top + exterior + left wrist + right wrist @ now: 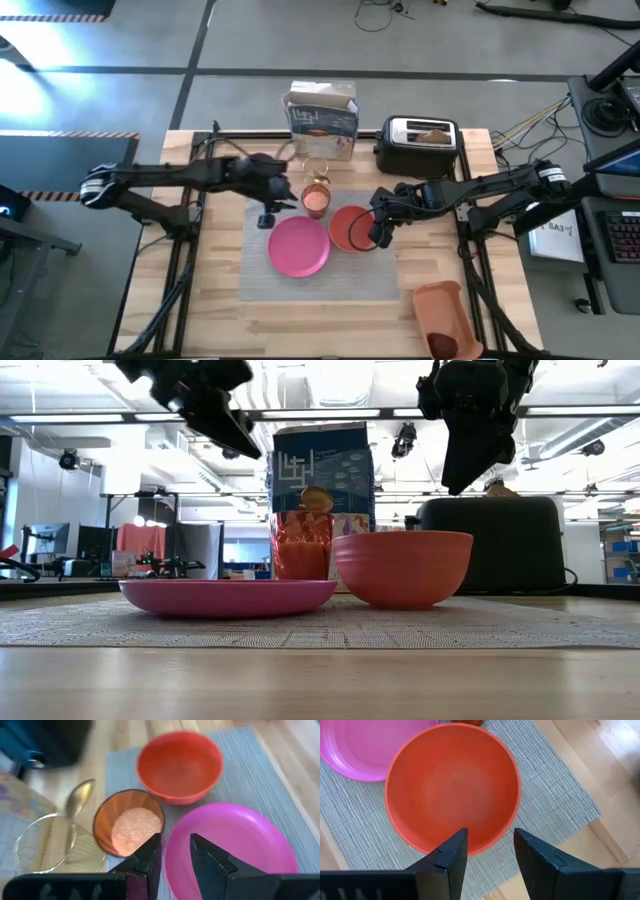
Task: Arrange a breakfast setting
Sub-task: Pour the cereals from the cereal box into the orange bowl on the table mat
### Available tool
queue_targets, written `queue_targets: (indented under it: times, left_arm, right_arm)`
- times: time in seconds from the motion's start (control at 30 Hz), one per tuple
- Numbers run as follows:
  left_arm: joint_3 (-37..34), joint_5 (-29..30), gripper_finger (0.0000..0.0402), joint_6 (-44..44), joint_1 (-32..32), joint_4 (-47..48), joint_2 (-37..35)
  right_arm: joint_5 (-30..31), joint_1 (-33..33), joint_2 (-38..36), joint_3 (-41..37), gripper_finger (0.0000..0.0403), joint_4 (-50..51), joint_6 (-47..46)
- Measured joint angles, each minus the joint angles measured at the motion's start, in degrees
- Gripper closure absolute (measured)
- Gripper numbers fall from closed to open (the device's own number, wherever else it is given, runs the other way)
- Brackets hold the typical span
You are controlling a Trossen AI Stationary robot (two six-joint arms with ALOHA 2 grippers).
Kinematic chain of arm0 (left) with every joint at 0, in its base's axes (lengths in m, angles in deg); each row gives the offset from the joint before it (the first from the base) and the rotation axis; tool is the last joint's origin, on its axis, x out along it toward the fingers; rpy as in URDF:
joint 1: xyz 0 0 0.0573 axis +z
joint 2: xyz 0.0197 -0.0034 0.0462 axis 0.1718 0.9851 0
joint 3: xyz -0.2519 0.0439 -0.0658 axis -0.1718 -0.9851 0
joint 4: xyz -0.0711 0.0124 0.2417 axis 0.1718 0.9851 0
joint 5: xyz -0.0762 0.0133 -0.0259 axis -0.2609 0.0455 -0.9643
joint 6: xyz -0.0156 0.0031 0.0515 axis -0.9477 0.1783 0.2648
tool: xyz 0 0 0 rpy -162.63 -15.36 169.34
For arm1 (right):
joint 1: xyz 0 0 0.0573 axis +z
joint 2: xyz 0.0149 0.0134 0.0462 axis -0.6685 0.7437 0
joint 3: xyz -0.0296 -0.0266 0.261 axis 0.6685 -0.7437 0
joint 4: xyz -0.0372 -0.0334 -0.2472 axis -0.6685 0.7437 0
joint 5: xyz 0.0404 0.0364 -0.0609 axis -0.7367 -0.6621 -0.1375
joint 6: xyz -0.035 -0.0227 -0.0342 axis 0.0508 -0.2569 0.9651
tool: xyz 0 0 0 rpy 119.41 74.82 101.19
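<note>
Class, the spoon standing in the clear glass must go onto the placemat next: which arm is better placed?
Probably the left: its pincer hovers open near the glass holding the spoon; the right pincer hangs over the orange bowl.

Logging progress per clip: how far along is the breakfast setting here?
Done: pink plate, orange bowl and small cup sit on the placemat. In hand: nothing; right gripper hovers open over the bowl, left gripper open near the plate. Left: apple in the tray, toast in the toaster, spoon in the glass.
</note>
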Motion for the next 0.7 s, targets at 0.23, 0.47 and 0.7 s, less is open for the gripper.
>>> queue_targets:
  times: [0.23,0.47,0.7]
  left_arm:
    - [-16.78,3.83,0.0316,-2.90,-0.32,-17.94,-12.80]
    - [-32.09,14.11,0.0316,-0.34,-0.11,-48.27,-18.56]
    - [-38.61,19.40,0.0316,5.29,0.05,-66.99,-16.07]
  right_arm:
    - [0.00,0.00,0.00,0.00,0.0252,-0.77,0.00]
    - [0.00,0.01,0.00,0.00,0.0252,-0.89,0.00]
    - [0.00,0.02,0.00,0.00,0.0252,-0.91,0.00]
